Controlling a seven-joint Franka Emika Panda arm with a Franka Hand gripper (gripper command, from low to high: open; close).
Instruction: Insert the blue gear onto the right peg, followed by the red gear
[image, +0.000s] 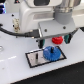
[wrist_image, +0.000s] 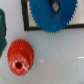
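Red gear (wrist_image: 18, 56) under pincer, ungrasped; blue gear (wrist_image: 53, 13) beside; pincer state unclear.

white arm (image: 37, 12), black cable (image: 15, 31)

blue gear (wrist_image: 52, 14) – brt blue | red gear (wrist_image: 18, 56) – brt red | base plate (image: 33, 58) – grey, blk frame

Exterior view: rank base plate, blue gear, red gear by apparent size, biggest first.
1. base plate, clearly widest.
2. blue gear, lying on the plate.
3. red gear, smallest; it sits farther from the camera and is partly hidden by the gripper, so the margin is unsure.
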